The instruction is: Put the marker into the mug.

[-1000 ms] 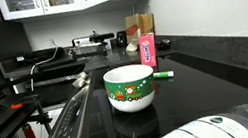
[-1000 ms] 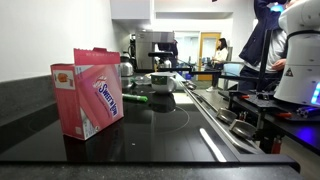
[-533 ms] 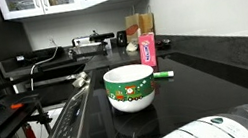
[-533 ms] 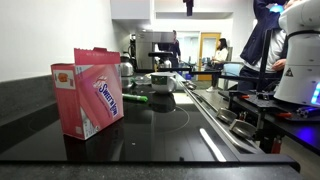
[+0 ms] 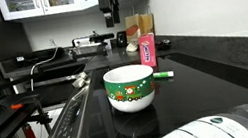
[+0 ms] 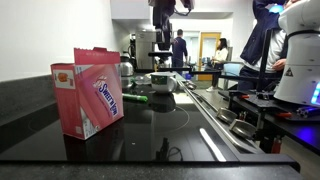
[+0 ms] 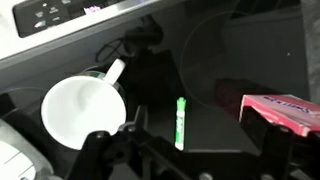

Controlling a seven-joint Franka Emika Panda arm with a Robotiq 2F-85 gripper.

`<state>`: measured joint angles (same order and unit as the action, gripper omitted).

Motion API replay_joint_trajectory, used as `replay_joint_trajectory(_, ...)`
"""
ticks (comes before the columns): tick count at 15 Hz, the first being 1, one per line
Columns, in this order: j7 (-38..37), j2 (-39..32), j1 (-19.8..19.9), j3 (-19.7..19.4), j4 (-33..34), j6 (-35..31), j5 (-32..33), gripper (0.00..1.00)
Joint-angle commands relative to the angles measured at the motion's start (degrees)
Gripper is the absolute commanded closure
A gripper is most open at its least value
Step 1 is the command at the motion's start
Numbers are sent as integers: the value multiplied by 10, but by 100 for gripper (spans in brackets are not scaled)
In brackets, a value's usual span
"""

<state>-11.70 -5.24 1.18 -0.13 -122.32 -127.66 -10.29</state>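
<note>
The green-and-white marker (image 5: 164, 74) lies flat on the black countertop just beside the mug (image 5: 129, 87), a wide white cup with a green band and a festive pattern. Both also show in an exterior view, the marker (image 6: 135, 98) and the mug (image 6: 162, 83). In the wrist view the marker (image 7: 181, 123) lies to the right of the mug (image 7: 82, 110). My gripper (image 5: 106, 3) hangs high above the counter and also shows in an exterior view (image 6: 163, 14). In the wrist view its fingers (image 7: 188, 146) are spread wide and empty, with the marker far below between them.
A pink carton (image 5: 146, 51) stands upright behind the marker, large in an exterior view (image 6: 88, 90) and at the right in the wrist view (image 7: 280, 108). A white-and-green plastic bottle (image 5: 225, 128) lies in the foreground. A stove control panel (image 7: 70, 12) borders the cooktop.
My gripper has come down into view at the top of both exterior views. The marker, mug and carton have not moved.
</note>
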Motion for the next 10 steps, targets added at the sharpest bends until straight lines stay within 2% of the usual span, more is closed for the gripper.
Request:
replay_joint_trajectory(1, -14, -94, -7, 0, 73, -18, -7, 0)
replay_joint_trajectory(10, -53, -273, -37, -24, 234, 3, 59, 0)
